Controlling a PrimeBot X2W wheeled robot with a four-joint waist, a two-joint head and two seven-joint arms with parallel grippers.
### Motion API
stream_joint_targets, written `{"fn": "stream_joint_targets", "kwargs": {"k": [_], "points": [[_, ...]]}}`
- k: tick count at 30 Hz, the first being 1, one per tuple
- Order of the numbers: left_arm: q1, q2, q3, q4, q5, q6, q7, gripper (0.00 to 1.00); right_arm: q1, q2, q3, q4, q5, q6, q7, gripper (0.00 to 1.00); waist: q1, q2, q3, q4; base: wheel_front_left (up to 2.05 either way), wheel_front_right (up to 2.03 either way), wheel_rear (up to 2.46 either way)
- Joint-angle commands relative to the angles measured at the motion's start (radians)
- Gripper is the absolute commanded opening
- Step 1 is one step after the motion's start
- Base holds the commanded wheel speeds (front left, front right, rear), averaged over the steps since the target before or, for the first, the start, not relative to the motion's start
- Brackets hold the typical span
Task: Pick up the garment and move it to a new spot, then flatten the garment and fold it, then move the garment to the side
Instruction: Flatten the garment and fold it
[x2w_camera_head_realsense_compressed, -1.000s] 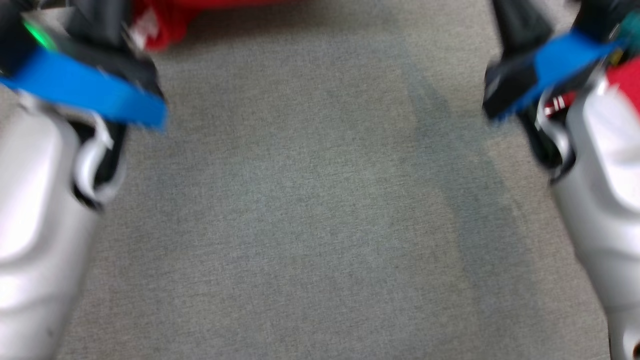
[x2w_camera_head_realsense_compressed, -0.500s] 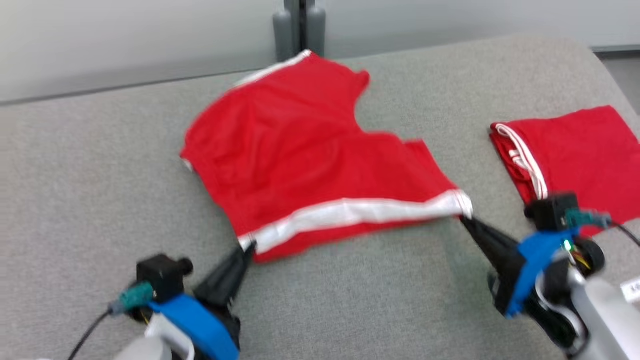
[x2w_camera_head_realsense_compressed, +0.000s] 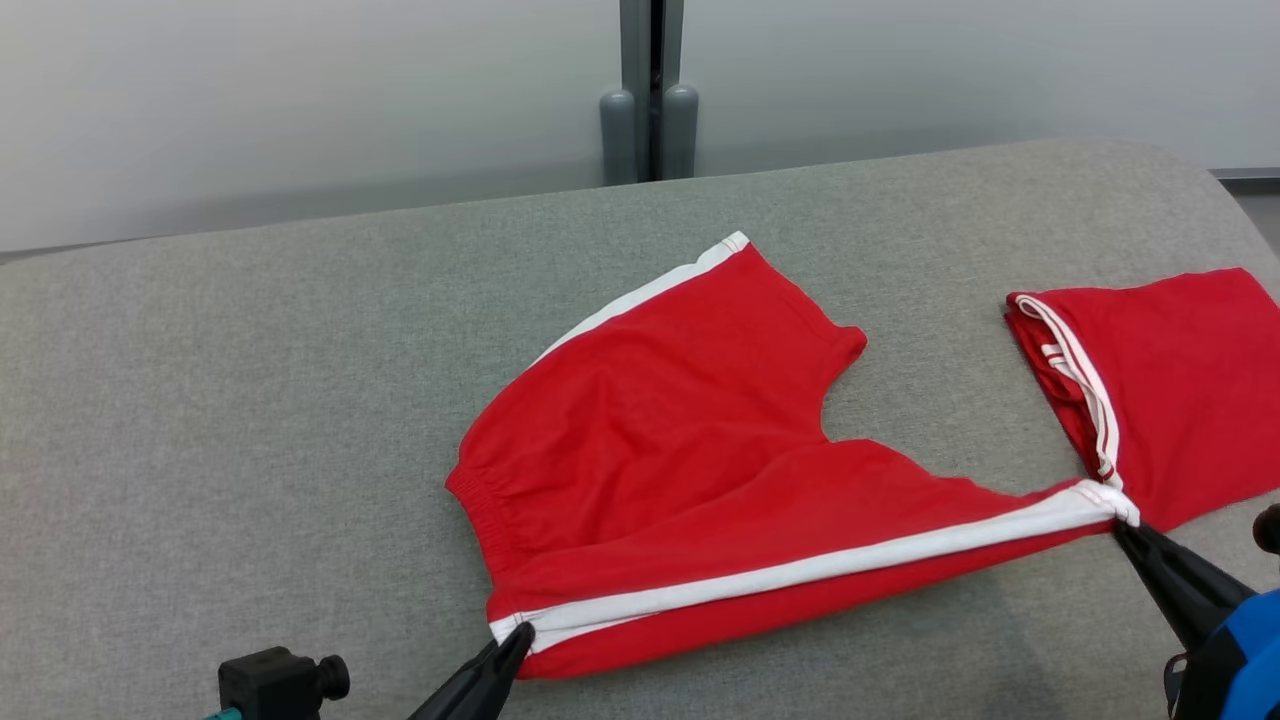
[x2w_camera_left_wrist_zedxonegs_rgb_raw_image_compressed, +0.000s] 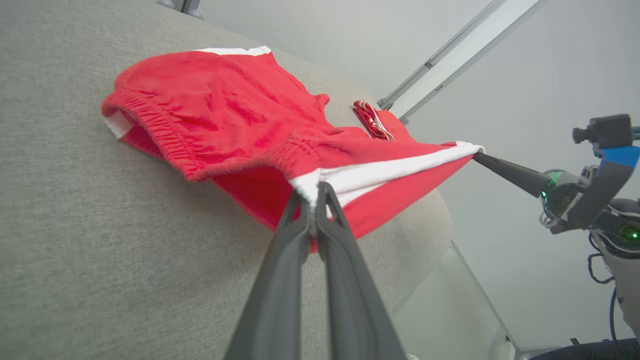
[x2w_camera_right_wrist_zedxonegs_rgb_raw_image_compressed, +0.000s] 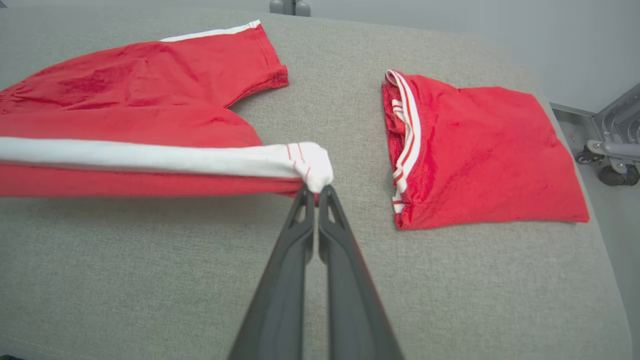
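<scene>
Left gripper (x2w_camera_head_realsense_compressed: 520, 632) sits at about 7 o'clock in the head view. Its two dark fingers are pressed tight together, and they pinch the waist corner of the red shorts (x2w_camera_head_realsense_compressed: 680, 450), right where the white stripe (x2w_camera_head_realsense_compressed: 800, 575) begins.

Over at 4 o'clock, the right gripper (x2w_camera_head_realsense_compressed: 1125, 528) is squeezed shut too. It pinches the other end of that same stripe, at the bottom of one leg. The stripe runs straight and tight from one gripper to the other, like a pulled rope.

This near edge of the shorts looks lifted a little, with a shadow under it. The rest of the shorts lies on the grey table (x2w_camera_head_realsense_compressed: 250, 400), in the middle of the head view. The stretchy waist is bunched up at 9 o'clock of the shorts. The second leg points up toward 12 o'clock and has its own white stripe along its left side.

At 3 o'clock lies a folded red cloth (x2w_camera_head_realsense_compressed: 1180, 390) with thin white lines on its edge. In the right wrist view it is just beside the pinched leg corner, and they do not touch.

Behind the table, at 12 o'clock, two grey posts (x2w_camera_head_realsense_compressed: 650, 125) stand against a pale wall (x2w_camera_head_realsense_compressed: 300, 100).
</scene>
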Motion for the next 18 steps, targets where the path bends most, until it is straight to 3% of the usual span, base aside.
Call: {"fn": "stream_joint_targets", "kwargs": {"k": [1, 5, 8, 18], "points": [[-0.001, 0.006, 0.002, -0.003, 0.0, 0.003, 0.006, 0.0, 0.003, 0.001, -0.006, -0.013, -0.016, 0.0, 0.002, 0.0, 0.0002, 0.0, 0.011, 0.011, 0.0, 0.0, 0.0], [-0.066, -0.017, 0.004, 0.016, 0.023, 0.008, 0.012, 0.0, -0.087, -0.016, 0.026, -0.049, -0.056, 0.0, 0.016, 0.0, 0.0002, 0.0, 0.05, 0.036, 0.0, 0.0, 0.0], [-0.137, -0.049, 0.016, 0.083, 0.046, 0.011, 0.013, 0.0, -0.19, -0.051, 0.074, -0.007, -0.075, 0.0, 0.007, 0.0, 0.0002, 0.0, 0.094, 0.056, 0.0, 0.0, 0.0], [-0.443, -0.263, 0.022, 0.372, 0.093, 0.048, 0.013, 0.0, -0.656, -0.153, 0.283, 0.345, -0.039, 0.0, -0.058, 0.0, 0.0002, 0.0, 0.258, 0.148, 0.0, 0.0, 0.0]]}}
